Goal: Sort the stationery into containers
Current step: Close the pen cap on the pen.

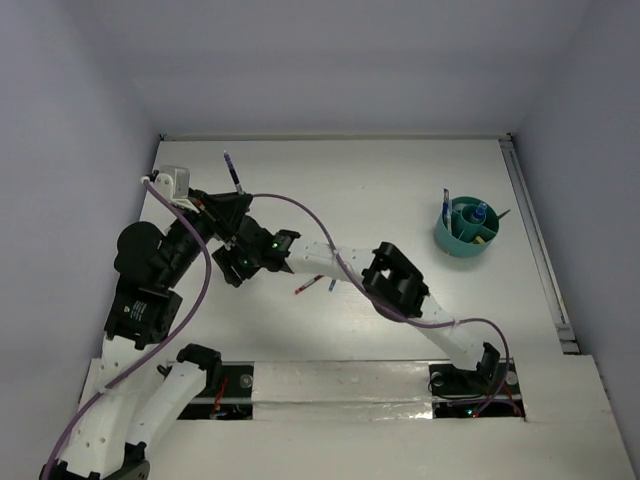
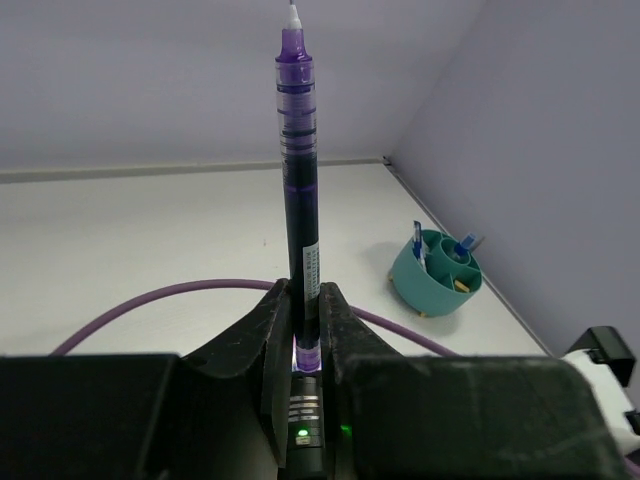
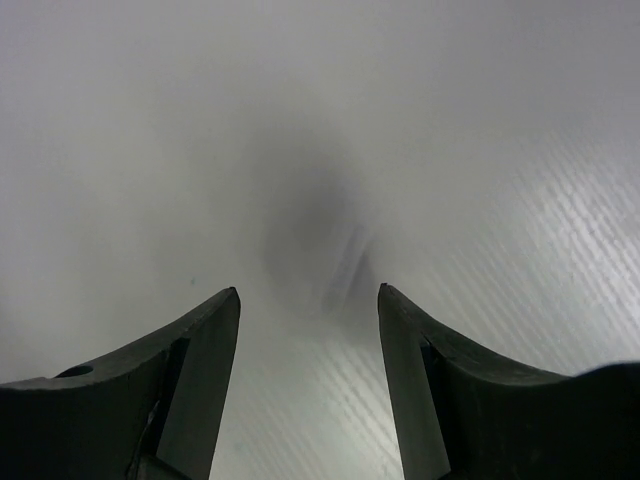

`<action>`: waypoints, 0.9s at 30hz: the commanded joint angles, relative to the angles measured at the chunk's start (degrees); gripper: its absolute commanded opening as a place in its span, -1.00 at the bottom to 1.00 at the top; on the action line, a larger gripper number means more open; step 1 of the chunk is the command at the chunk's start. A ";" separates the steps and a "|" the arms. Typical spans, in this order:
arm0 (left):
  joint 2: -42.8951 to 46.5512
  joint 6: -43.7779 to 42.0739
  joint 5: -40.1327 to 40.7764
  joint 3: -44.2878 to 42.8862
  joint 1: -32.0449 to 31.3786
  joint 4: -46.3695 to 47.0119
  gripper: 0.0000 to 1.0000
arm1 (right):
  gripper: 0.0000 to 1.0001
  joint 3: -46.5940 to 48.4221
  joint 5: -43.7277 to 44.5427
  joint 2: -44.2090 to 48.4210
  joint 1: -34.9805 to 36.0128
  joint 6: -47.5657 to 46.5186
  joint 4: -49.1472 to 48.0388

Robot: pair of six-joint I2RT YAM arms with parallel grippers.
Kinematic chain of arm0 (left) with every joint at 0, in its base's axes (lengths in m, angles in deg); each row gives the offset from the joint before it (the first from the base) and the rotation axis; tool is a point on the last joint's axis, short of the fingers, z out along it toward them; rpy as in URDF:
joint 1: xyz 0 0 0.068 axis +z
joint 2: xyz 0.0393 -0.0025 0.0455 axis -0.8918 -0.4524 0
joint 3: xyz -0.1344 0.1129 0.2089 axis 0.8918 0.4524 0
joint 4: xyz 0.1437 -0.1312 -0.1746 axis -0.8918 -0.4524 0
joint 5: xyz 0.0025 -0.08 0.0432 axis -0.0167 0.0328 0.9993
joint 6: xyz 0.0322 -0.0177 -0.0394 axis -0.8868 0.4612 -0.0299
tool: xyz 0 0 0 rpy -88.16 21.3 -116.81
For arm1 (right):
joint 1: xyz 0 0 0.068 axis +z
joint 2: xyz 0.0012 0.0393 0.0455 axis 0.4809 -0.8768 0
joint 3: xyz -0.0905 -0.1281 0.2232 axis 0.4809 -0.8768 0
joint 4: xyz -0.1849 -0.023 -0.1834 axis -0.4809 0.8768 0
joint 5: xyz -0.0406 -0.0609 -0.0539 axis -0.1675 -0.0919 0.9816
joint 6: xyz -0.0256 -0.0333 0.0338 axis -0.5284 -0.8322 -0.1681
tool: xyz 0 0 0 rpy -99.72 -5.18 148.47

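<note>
The left gripper (image 2: 305,295) is closed tight on the lower end of a purple pen (image 2: 298,150), which rises straight out beyond the fingertips. The right arm (image 1: 400,285) stretches far across to the left. The right gripper (image 3: 308,292) faces down with its jaws spread wide.

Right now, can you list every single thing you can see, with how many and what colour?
slim purple plastic pen: one, purple with a white tip, upright in the left claw
round teal plastic tub: one, teal, far right of the table
blue pens: two seen, blue, standing in the tub
thin red pen: one, red, mid-table by the right arm
tiny blue piece: one, blue, beside the red pen
white table: one, white
purple cables: two, purple, looping over the arms
left claw: black, shut on the purple pen
right claw: black, open, empty
</note>
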 commanded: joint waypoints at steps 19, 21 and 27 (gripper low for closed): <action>0.47 0.12 -1.65 1.69 -1.29 4.11 -1.00 | -0.50 18.31 14.51 -13.56 2.93 -10.66 17.39; 0.12 0.20 -1.65 1.78 -1.29 4.20 -1.00 | -0.68 17.87 15.03 -13.39 2.93 -10.84 17.30; -0.41 0.29 -1.13 1.87 -1.29 4.20 -1.00 | -1.00 14.37 17.94 -10.76 2.24 -8.22 13.55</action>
